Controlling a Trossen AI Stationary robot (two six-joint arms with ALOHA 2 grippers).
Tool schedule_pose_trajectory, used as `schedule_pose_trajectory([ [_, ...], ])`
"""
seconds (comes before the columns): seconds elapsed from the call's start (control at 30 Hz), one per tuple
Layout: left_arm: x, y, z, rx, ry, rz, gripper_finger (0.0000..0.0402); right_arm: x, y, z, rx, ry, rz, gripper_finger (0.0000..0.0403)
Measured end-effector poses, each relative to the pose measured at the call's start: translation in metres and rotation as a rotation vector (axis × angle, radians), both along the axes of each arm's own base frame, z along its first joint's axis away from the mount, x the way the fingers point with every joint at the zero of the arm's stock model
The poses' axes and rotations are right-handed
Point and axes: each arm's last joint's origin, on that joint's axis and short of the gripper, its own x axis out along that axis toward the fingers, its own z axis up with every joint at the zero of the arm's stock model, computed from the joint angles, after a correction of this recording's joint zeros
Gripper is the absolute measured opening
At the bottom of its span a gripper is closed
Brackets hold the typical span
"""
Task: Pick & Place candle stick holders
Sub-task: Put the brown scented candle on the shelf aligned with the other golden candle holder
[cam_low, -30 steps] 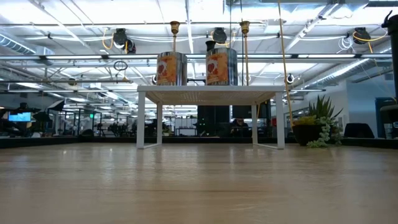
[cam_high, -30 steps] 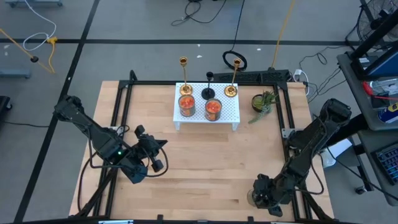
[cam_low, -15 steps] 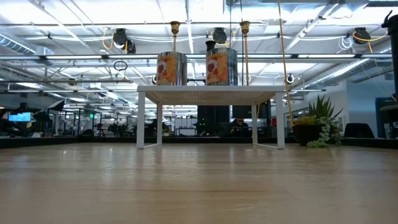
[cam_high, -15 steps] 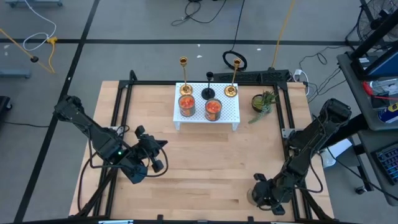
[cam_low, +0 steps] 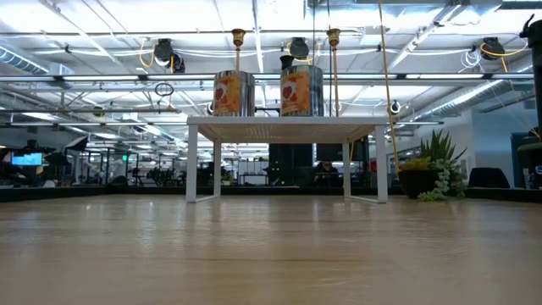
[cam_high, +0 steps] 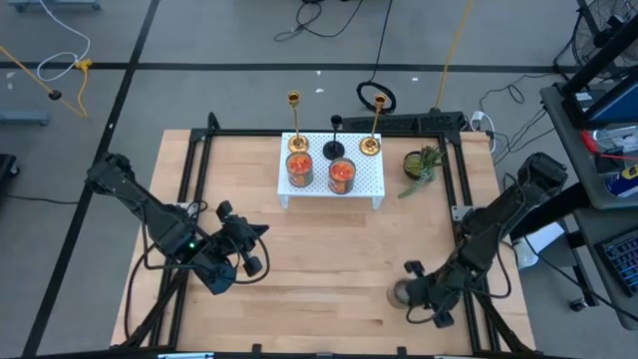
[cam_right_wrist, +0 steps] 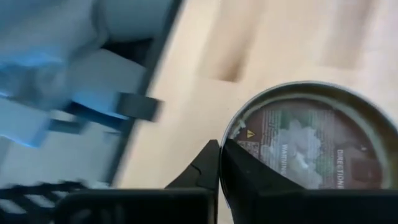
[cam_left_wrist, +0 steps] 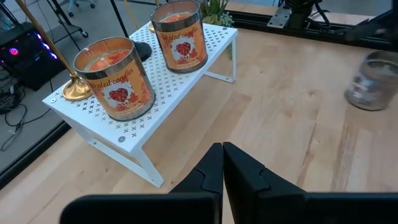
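Observation:
On the white rack (cam_high: 365, 181) stand two orange-red glass cups (cam_high: 299, 167) (cam_high: 342, 175), a short black holder (cam_high: 334, 150) and two gold sticks (cam_high: 371, 143) (cam_high: 294, 100), each on its base. The greyish clear cup (cam_high: 398, 295) is near the table's front right, with my right gripper (cam_high: 410, 296) shut at its rim. My left gripper (cam_left_wrist: 222, 155) hangs shut over the left middle of the table, with nothing in it. My right gripper has the greyish cup by its rim (cam_right_wrist: 229, 132), coming from above with the fingers pointing down. One finger (cam_right_wrist: 245, 168) lies over the cup's inside and the other (cam_right_wrist: 204, 165) outside the wall. I cannot tell whether the cup's bottom is off the table.
A small green potted plant (cam_high: 419, 165) stands right of the rack. A black frame rail (cam_high: 461, 209) runs along the table's edges. Bare wood (cam_high: 329, 259) lies between the rack and the front edge.
My right gripper has gone toward the table's far edge and a little left. The greyish cup has gone with it, away from the front right corner. My left arm has kept still.

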Motion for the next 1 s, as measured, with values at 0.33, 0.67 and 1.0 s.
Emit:
schedule_pose_trajectory([
  [0.33, 0.0, 0.0, 0.0, 0.002, 0.001, -0.001, 0.0023, 0.019, -0.033, 0.037, -0.132, -0.382, -0.044, 0.0003],
  [0.67, 0.0, 0.001, 0.0, 0.018, -0.009, 0.008, 0.0006, 0.039, -0.081, 0.09, -0.15, -0.676, -0.144, 0.0001],
  [1.0, 0.0, 0.002, 0.001, 0.061, -0.03, 0.031, 0.0024, 0.058, -0.133, 0.152, -0.431, -0.416, -0.232, 0.0006],
])
